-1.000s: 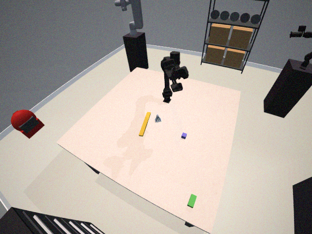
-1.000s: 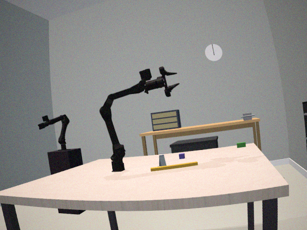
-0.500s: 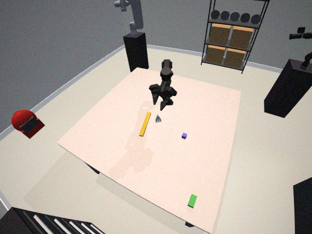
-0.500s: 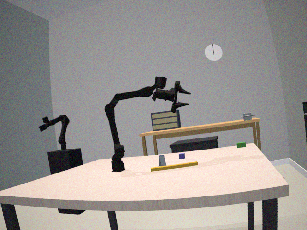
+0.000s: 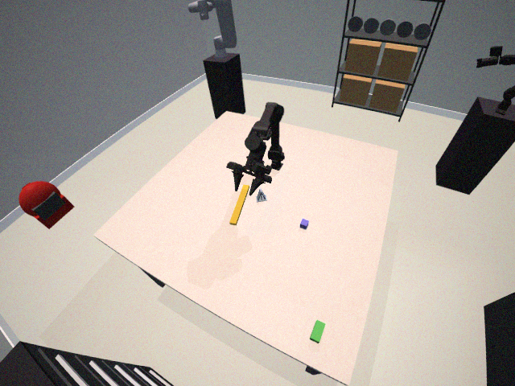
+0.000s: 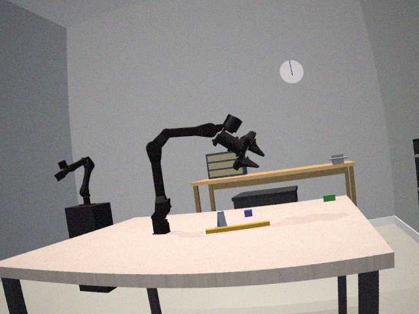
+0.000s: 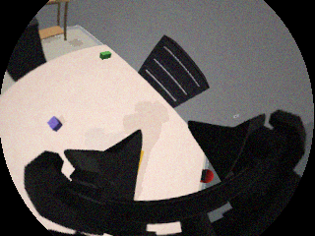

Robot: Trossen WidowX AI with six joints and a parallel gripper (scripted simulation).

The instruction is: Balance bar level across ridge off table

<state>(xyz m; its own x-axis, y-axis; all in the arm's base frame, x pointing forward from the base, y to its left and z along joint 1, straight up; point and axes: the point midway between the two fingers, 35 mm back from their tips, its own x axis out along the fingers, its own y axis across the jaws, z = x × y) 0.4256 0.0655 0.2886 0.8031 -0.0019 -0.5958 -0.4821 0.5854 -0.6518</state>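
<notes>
A long yellow bar (image 5: 240, 205) (image 6: 237, 227) (image 7: 142, 158) lies flat on the table (image 5: 332, 274) (image 6: 189, 258); only a sliver shows beside a finger in the wrist view. A small grey ridge (image 5: 261, 195) (image 6: 221, 219) stands close beside the bar, near its end toward the arm's base, and does not touch it. The ridge cannot be seen in the wrist view. My gripper (image 5: 244, 192) (image 6: 261, 161) (image 7: 164, 128) is open and empty, high above the table, tilted forward and down.
A purple cube (image 5: 304, 223) (image 6: 247, 212) (image 7: 54, 123) sits on the table, on the ridge's side of the bar. A green block (image 5: 317, 331) (image 6: 329, 197) (image 7: 105, 55) lies near the table's far corner from the arm's base.
</notes>
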